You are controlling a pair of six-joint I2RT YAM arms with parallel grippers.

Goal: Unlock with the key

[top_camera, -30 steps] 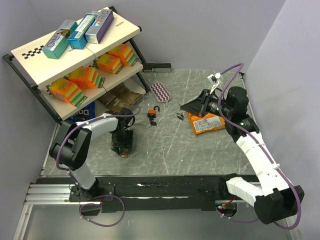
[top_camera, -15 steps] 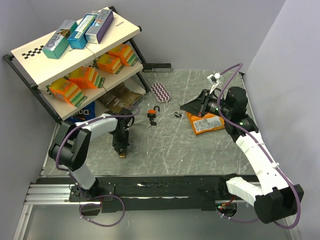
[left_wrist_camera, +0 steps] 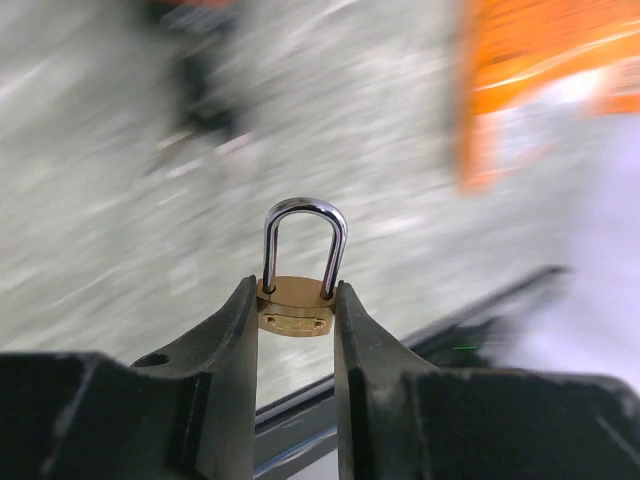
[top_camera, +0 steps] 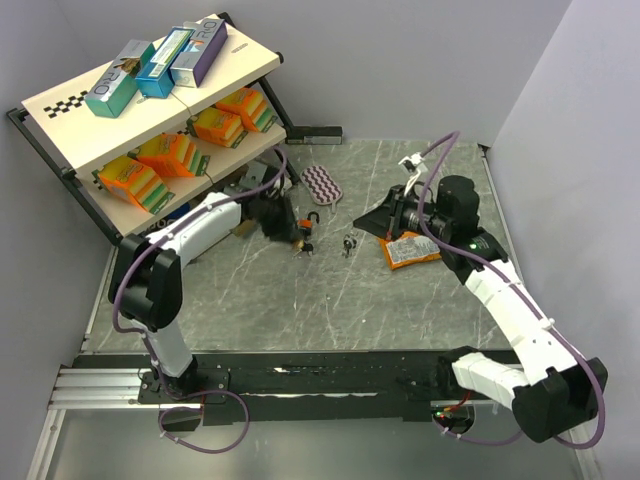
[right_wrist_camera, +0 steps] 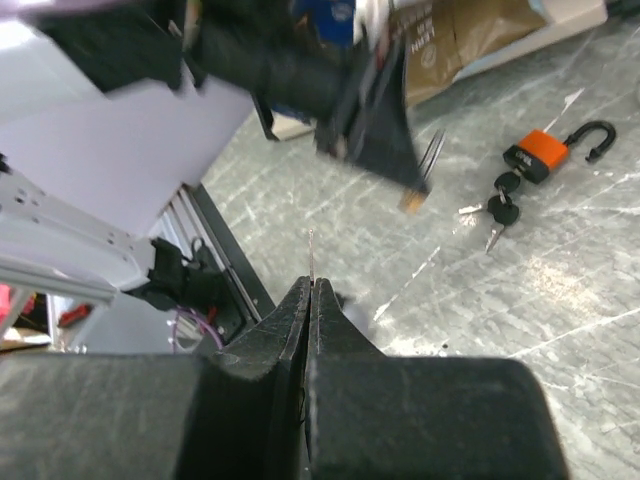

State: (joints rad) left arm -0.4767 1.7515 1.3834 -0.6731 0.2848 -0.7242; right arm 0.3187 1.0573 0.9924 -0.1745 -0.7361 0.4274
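Top external view: both arms are seen reaching over the grey marbled table (top_camera: 330, 300) towards its middle, with the left gripper (top_camera: 285, 228) and the right gripper (top_camera: 368, 219) near each other but apart.
Left gripper: its fingers (left_wrist_camera: 235, 330) are clamped on the body of a small brass padlock (left_wrist_camera: 296, 318), which is held clear of the table.
Brass padlock: it is shown upright in the left wrist view, its steel shackle (left_wrist_camera: 305, 208) pointing away from the gripper, and both legs are seen entering the body.
Right gripper: its fingers (right_wrist_camera: 290, 320) are pressed together on a key (right_wrist_camera: 313, 250), of which only a thin metal sliver is shown edge-on past the tips.
Key bunch: a small dark bunch of keys (top_camera: 347, 243) is seen just off the right gripper's tip; whether it hangs from the fingers or lies on the table cannot be told.
Second lock: an orange padlock (right_wrist_camera: 533, 156), its hook swung open, is laid on the table just beside the left gripper, with its own attached keys (right_wrist_camera: 498, 208) alongside.
Surroundings: an orange snack bag (top_camera: 412, 250) is laid under the right arm, a purple striped pad (top_camera: 322, 184) is seen farther back, and a tilted shelf (top_camera: 250, 62) stacked with boxes is set at the far left.
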